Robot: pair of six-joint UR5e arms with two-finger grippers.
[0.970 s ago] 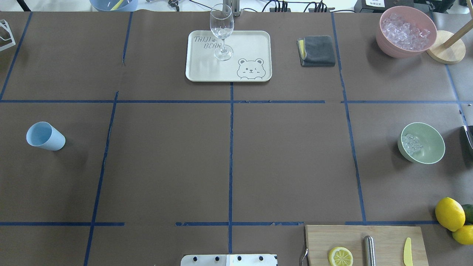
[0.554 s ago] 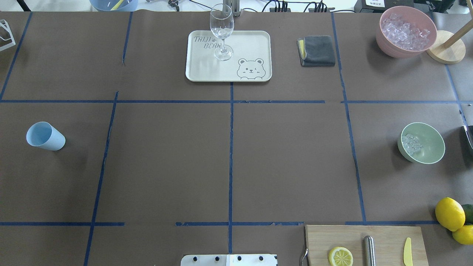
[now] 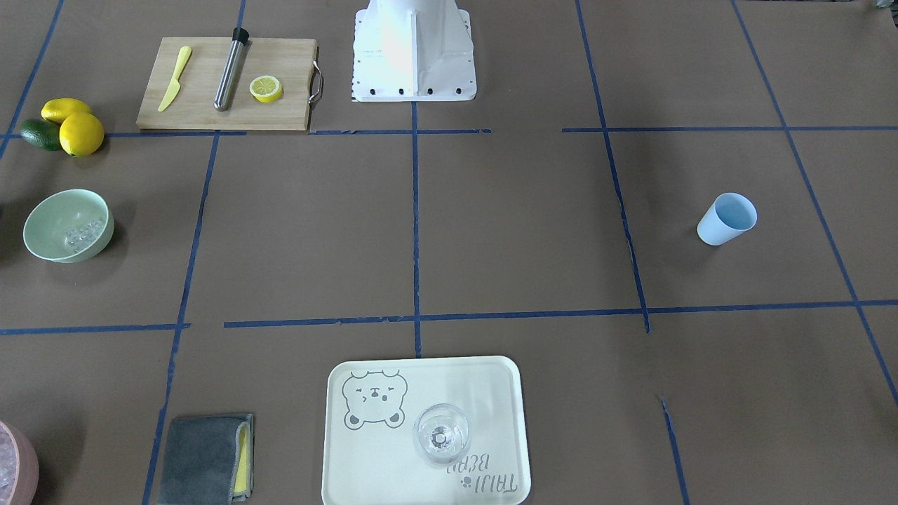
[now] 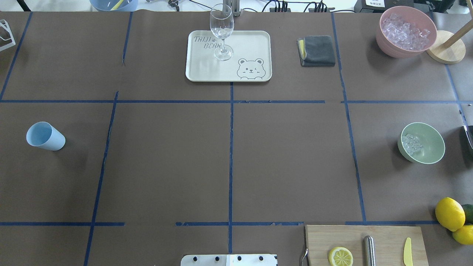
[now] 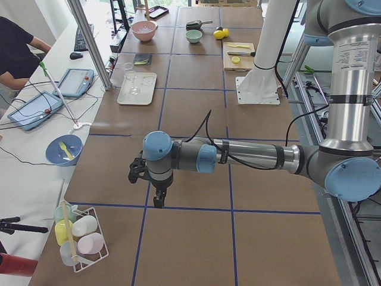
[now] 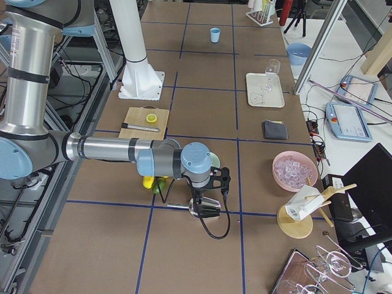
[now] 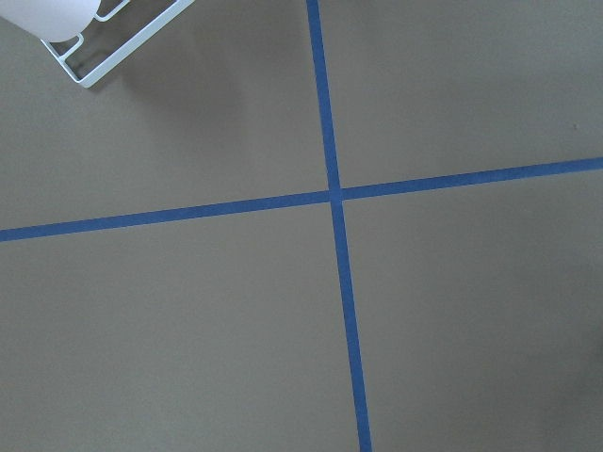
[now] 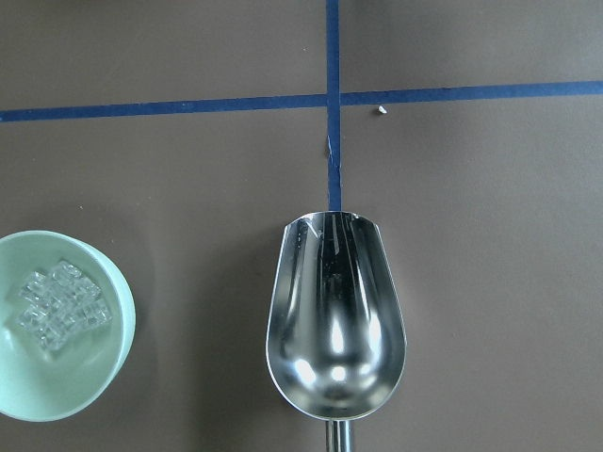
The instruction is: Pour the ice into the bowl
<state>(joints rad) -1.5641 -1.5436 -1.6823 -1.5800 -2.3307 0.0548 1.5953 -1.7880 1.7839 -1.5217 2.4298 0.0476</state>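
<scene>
A: Item: ice (image 8: 58,306), in mint bowl (image 8: 126,325), lower left; scoop (image 8: 335,320) near it, empty.
B: Pour judged done; scoop lies on table. Whether right gripper (image 6: 207,197) or left gripper (image 5: 158,199) is open: cannot tell.

Scoop (image 8: 335,330) handle cut off at btm edge. Pink bowl (image 3: 27,466) clipped at corner. Left gripper (image 5: 158,199), right gripper (image 6: 202,201): jaws too small to judge.
</scene>
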